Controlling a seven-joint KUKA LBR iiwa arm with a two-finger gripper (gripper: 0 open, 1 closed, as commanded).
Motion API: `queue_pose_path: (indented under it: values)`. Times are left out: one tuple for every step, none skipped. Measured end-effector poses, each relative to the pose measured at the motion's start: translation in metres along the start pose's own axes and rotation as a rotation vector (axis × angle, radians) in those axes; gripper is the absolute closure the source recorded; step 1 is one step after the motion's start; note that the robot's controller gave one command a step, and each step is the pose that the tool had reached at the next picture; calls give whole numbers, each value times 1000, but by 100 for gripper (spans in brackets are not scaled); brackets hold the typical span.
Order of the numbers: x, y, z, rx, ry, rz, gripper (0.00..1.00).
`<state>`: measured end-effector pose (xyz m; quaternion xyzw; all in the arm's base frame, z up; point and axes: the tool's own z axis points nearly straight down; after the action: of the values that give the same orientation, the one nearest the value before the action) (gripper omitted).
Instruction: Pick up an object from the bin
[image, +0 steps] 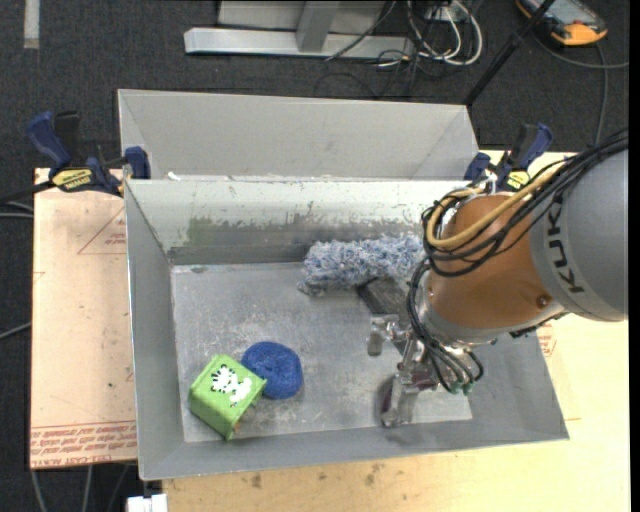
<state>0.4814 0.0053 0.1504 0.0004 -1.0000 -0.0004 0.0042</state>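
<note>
The robot's gripper (397, 398) hangs low over a bare patch of floor at the lower right of the grey bin (290, 135). Whether it is open or closed cannot be told from this angle, and no thing shows in its grasp. The pick looks to be at the approach step, with no object yet taken. Nearest to it are a dark flat piece (380, 295) just above it in the frame and, behind that, a fuzzy blue-and-white bundle (355, 262) lying along the back wall. A green cube (227, 393) with a white pattern and a blue disc (274, 368) sit touching at the lower left, well apart from the gripper. The next move likely calls for shifting over one of these before closing. The arm (490, 270) itself covers part of the bundle and dark piece, and the near wall crowds the gripper.
</note>
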Motion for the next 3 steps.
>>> queue_pose_path:
  values:
    - [-2,0,-4,0,-8,0,0]
    - [-23,-32,14,-1,-13,-194,0]
    - [-47,-48,80,0,-10,-260,100]
